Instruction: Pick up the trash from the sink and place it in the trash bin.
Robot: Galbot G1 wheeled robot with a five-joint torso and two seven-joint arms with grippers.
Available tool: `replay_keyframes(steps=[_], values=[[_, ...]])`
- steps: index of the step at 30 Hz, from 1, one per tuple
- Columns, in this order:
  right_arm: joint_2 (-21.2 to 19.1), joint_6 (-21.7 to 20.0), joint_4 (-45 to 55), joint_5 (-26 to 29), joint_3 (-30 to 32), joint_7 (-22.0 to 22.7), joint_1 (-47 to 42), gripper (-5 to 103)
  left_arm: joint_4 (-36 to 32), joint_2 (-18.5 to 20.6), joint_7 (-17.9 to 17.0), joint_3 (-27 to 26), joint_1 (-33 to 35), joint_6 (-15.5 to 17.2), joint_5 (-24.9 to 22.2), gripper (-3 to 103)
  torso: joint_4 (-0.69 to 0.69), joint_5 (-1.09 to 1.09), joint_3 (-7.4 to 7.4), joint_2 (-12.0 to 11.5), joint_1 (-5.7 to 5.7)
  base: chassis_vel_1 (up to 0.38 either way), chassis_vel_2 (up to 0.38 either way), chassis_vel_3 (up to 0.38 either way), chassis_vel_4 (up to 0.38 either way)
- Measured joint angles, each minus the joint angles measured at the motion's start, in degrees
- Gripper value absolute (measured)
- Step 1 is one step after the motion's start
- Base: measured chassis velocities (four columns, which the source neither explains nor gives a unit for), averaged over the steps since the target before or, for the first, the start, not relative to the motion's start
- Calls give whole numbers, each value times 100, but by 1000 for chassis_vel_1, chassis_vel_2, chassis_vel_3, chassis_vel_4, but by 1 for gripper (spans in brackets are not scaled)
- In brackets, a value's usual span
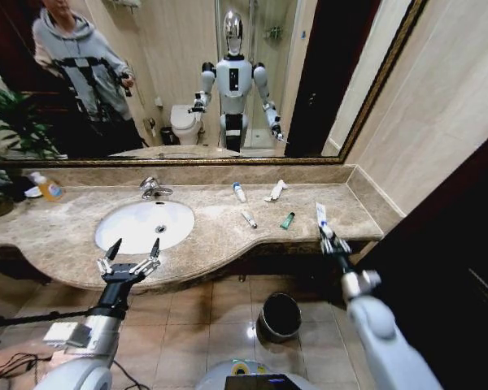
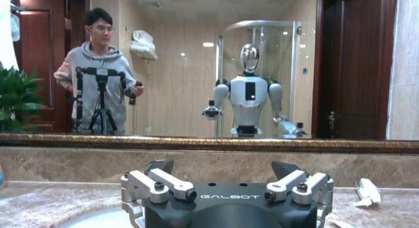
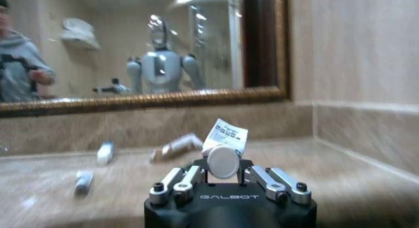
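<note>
Right gripper [image 1: 324,231] clamps white tube [image 1: 320,214]; left gripper [image 1: 132,253] spread by sink [image 1: 144,225]

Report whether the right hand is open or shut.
Shut: the right hand grips a white tube between its fingers, above the countertop edge.

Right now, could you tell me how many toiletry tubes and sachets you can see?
5: a white tube and a sachet near the mirror, a small tube and a green tube mid-counter, and one tube gripped in the right end effector. None seems hidden.
</note>
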Motion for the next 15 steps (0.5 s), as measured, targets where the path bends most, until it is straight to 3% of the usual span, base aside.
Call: replay_keyframes(steps=[3,7,10,15], values=[[209,279,43,-142,-69,79,-461,25,0,0,0,0,0,0,0,100,0,0,0,0,0,0,0,0,0],[463,991,-433,-475,-259,120,-1123,25,0,0,-1,0,0,0,0,100,0,1,0,0,0,0,0,0,0],[469,1150,-982,-635,-333,103,-1116,25,0,0,-1,0,0,0,0,100,0,2,0,0,0,0,0,0,0],[413,961,-2005,-838,-501,77,-719,25,1,0,-1,0,0,0,0,100,1,2,1,0,1,0,0,0,0]])
